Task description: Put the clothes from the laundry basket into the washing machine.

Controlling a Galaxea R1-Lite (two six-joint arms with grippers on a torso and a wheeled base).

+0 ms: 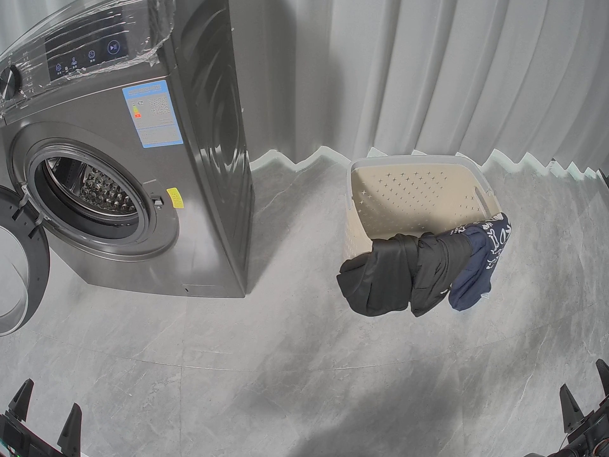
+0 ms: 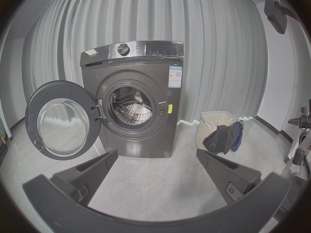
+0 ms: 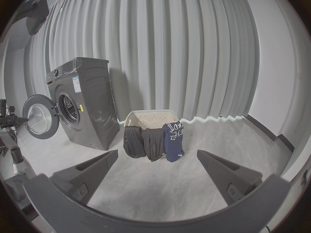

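Observation:
A grey front-loading washing machine (image 1: pixel 146 160) stands at the left with its round door (image 1: pixel 16 268) swung open and the drum (image 2: pixel 132 109) bare inside. A cream laundry basket (image 1: pixel 419 198) sits on the floor to the right. Two black garments (image 1: pixel 396 271) and a navy printed one (image 1: pixel 482 258) hang over its near rim. My left gripper (image 2: pixel 155 165) is open, low at the near left, far from the machine. My right gripper (image 3: pixel 157 165) is open, low at the near right, well short of the basket (image 3: pixel 150 118). Neither holds anything.
Grey tiled floor (image 1: pixel 285 363) spreads between me, the machine and the basket. White curtains (image 1: pixel 412 58) hang along the back wall. A tripod-like stand (image 2: pixel 301 139) shows off to the side in the left wrist view.

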